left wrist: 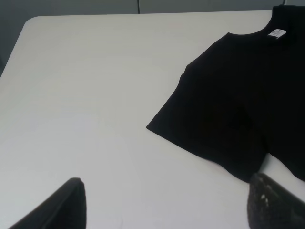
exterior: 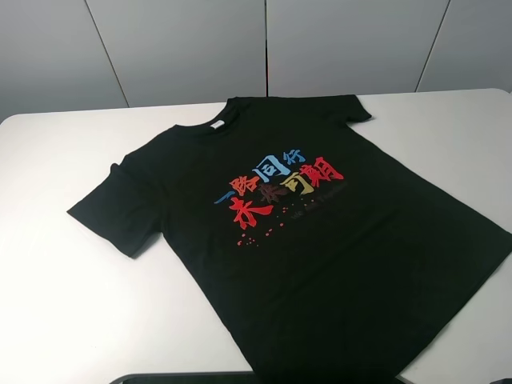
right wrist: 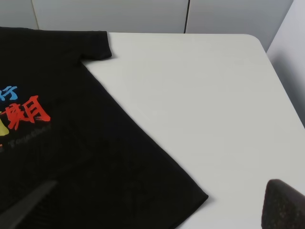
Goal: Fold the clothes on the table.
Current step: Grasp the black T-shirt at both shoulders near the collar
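The black T-shirt (exterior: 304,232) lies flat and spread out on the white table (exterior: 64,304), turned at an angle, with its collar and white neck label (exterior: 217,125) toward the far edge. Red, blue and yellow characters (exterior: 276,188) show on the chest. My left gripper (left wrist: 162,214) is open and empty above bare table, near the shirt's left sleeve (left wrist: 209,129); one finger (left wrist: 274,205) is next to the sleeve hem. My right gripper (right wrist: 157,210) is open and empty over the shirt's lower right corner (right wrist: 190,195). Neither gripper clearly shows in the exterior high view.
Grey wall panels (exterior: 264,48) stand behind the table's far edge. Bare tabletop lies left of the shirt (left wrist: 86,95) and right of it (right wrist: 214,105). A dark strip (exterior: 240,378) shows at the near edge in the exterior high view.
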